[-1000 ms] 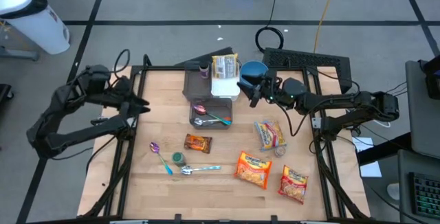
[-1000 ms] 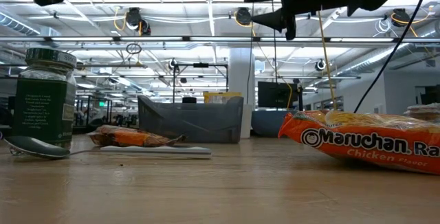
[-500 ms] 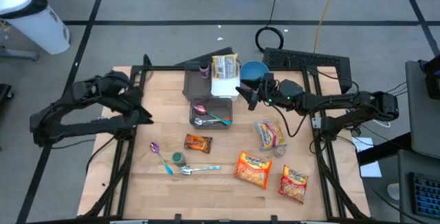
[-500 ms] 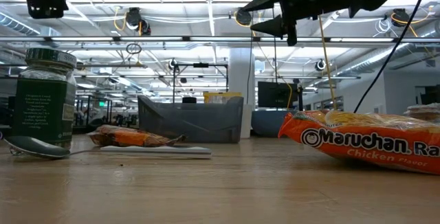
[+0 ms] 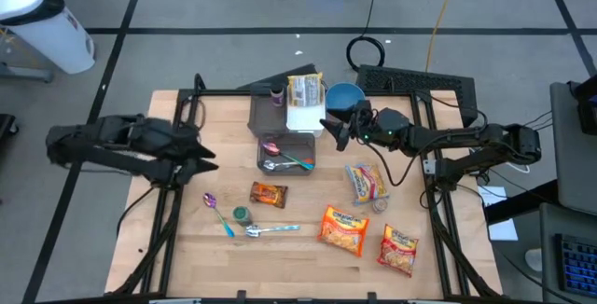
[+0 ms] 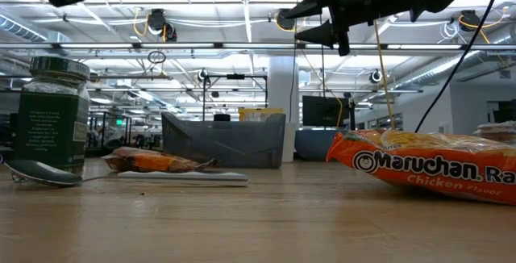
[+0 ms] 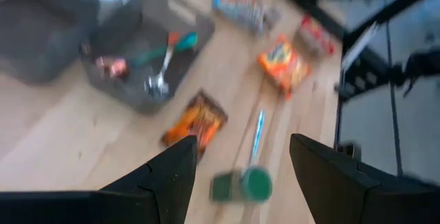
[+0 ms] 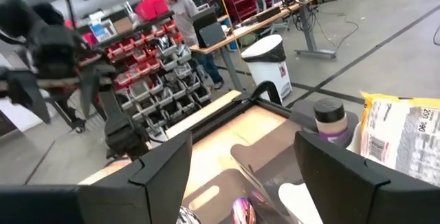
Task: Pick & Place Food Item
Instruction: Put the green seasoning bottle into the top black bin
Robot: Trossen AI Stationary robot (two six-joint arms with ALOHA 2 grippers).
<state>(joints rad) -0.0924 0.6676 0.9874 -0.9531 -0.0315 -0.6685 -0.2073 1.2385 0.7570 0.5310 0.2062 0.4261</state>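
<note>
Several food packets lie flat on the wooden table: an orange-brown snack packet (image 5: 268,194) in the middle, two ramen packs (image 5: 343,229) (image 5: 398,250) near the front right, and a colourful packet (image 5: 367,183) on the right. My left gripper (image 5: 203,158) hangs open above the table's left side, left of the snack packet (image 7: 196,122), with nothing between its fingers. My right gripper (image 5: 331,129) hangs open high over the far middle, beside the grey tray (image 5: 286,153), and is also empty.
The grey tray holds spoons, and a grey bin (image 5: 284,115) with a bottle and a white box with a bag stand behind it. A blue bowl (image 5: 345,94) sits at the far middle. A green-lidded jar (image 5: 242,215) and two loose spoons (image 5: 216,209) (image 5: 270,230) lie front left. A person (image 8: 175,11) stands far off.
My left arm has swung in from the table's left edge, and its gripper has moved toward the table's middle and near side while rolling, staying open. My right gripper has dipped its fingers down a little, staying in place.
</note>
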